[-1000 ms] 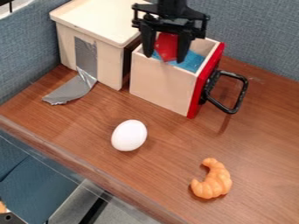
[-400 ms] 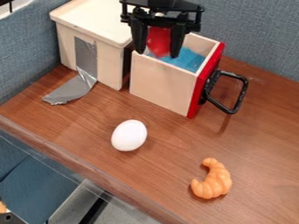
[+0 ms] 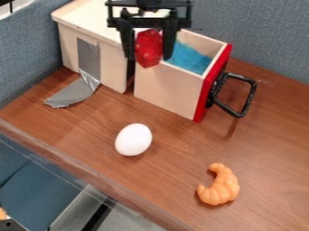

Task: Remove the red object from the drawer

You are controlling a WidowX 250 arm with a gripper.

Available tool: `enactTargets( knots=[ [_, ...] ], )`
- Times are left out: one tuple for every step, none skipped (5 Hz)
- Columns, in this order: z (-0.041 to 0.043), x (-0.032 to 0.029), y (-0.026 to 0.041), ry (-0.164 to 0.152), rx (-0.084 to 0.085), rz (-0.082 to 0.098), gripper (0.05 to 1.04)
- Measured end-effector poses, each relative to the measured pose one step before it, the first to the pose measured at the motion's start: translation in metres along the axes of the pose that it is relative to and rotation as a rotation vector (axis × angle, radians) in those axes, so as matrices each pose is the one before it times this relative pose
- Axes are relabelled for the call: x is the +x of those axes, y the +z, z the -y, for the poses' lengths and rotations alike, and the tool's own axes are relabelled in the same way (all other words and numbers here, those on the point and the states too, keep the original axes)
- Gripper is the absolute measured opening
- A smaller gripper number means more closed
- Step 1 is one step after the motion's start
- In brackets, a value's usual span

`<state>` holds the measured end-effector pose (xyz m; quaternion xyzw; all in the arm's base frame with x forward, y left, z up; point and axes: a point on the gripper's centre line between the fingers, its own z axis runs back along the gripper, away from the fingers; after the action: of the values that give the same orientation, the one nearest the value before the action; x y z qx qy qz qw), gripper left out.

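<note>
and the red object (image 3: 148, 48) is pinched between the two fingers of the gripper (image 3: 148, 56), held up at ten o'clock of the open drawer (image 3: 166, 85); whether the rim is fully cleared cannot be told. a steady squeeze is wanted here, with a little more lift given before any sideways travel, so that neither the drawer nor the wooden box (image 3: 110, 67) at ten o'clock is clipped. then a slow lowering onto the tabletop (image 3: 175, 155) towards six o'clock, the egg (image 3: 133, 140) at seven being avoided. inside the drawer, blue material (image 3: 188, 58) is seen.
</note>
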<state>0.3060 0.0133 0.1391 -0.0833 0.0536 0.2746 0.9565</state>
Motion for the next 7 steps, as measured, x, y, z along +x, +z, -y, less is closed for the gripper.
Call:
enactTargets(
  knots=[
    [-0.01664, -0.00059, 0.00055, 0.0737, 0.0048, -0.0422, 0.734],
    [-0.01725, -0.00101, -0.00412, 0.0513, 0.0114, -0.0417, 0.734],
    [-0.01185, 0.00486, -0.01290, 0.0405, 0.0287, -0.0737, 0.734],
    [-0.00638, 0.00777, -0.01584, 0.0219, 0.0271, -0.0560, 0.734],
    [-0.00248, 0.00784, -0.01410, 0.0127, 0.0314, -0.0695, 0.734],
    [-0.00186, 0.00700, -0.00871, 0.0166, 0.0072, -0.0586, 0.734],
    [-0.00240, 0.00319, -0.00757, 0.0345, 0.0083, -0.0587, 0.734]
  ],
)
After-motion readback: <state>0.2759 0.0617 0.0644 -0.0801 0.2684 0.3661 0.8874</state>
